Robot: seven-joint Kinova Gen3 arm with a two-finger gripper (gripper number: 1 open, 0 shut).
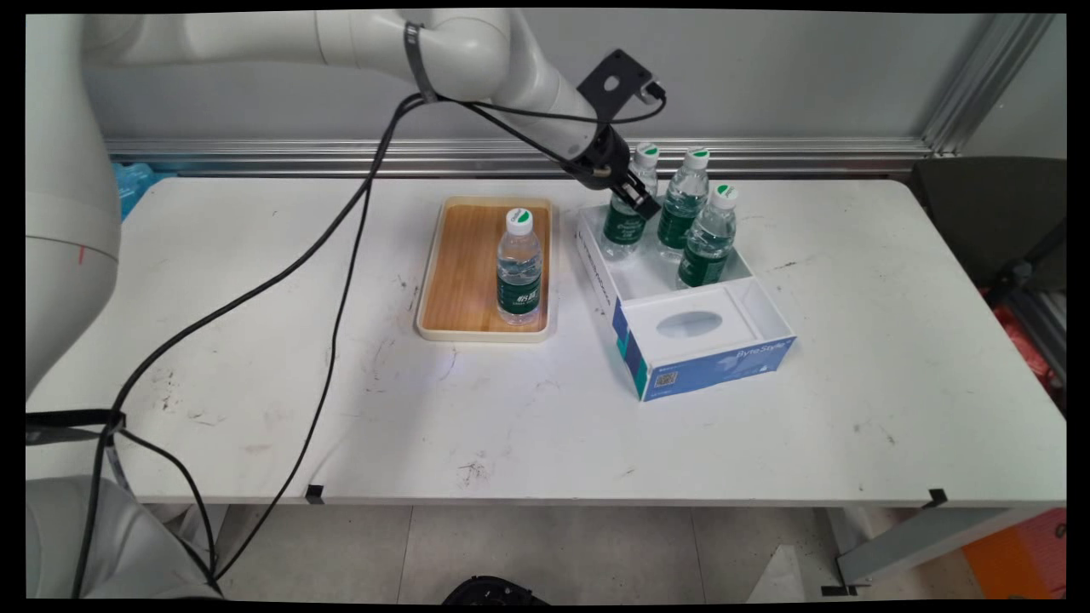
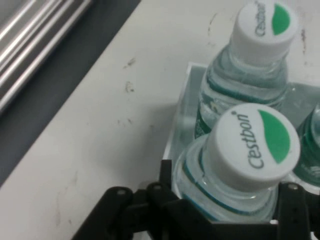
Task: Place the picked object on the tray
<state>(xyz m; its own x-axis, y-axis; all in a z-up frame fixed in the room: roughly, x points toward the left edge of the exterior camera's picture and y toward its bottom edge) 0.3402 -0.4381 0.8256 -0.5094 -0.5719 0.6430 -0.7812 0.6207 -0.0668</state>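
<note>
Gripper (image 1: pixel 634 194) hides the rear-left bottle's (image 1: pixel 628 223) shoulder.

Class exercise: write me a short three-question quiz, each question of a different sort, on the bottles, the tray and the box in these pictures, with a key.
1. Multiple choice: how many water bottles stand in the white box? A) one B) three C) five
2. True or false: the bottle on the wooden tray lies on its side.
3. Fill in: the end effector is at the box bottle on the picture's ____ in the main view.

Key:
1. B.
2. False; that bottle stands upright.
3. Left; the fingers flank this bottle below its cap.
</note>
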